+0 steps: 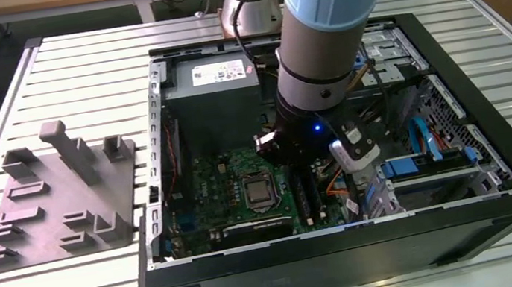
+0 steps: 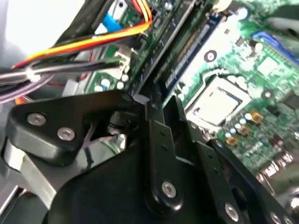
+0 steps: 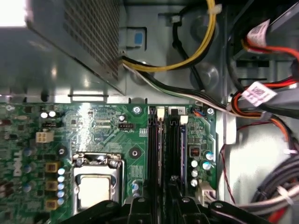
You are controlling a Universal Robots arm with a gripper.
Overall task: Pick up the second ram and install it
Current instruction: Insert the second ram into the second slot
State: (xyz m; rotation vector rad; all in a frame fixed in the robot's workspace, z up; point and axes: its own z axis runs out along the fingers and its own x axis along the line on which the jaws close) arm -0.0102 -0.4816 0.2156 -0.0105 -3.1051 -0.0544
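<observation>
The second ram (image 3: 160, 154) is, as far as I can judge, the thin dark stick that stands on its edge in the row of memory slots (image 3: 173, 154), directly under the gripper (image 3: 159, 207). The sticks and the black slots look very alike from above, so I cannot say for sure which one it is, or whether it is fully seated. The jaws are part open, not clamped on the stick. In the exterior view the gripper (image 1: 289, 150) is low inside the computer case (image 1: 351, 250). The processor socket (image 1: 257, 192) is at about 8 o'clock from it and the power supply (image 1: 213, 89) at about 11 o'clock. The grey fixture (image 1: 53, 202) lies on the slatted table (image 1: 74, 64), close by, at 9 o'clock from the case. To do this step well, I think the stick must stay parallel to its slot and upright, the push must go straight down and evenly along its length, and the orange and yellow cables (image 2: 93, 42) near the slots must not be caught.
</observation>
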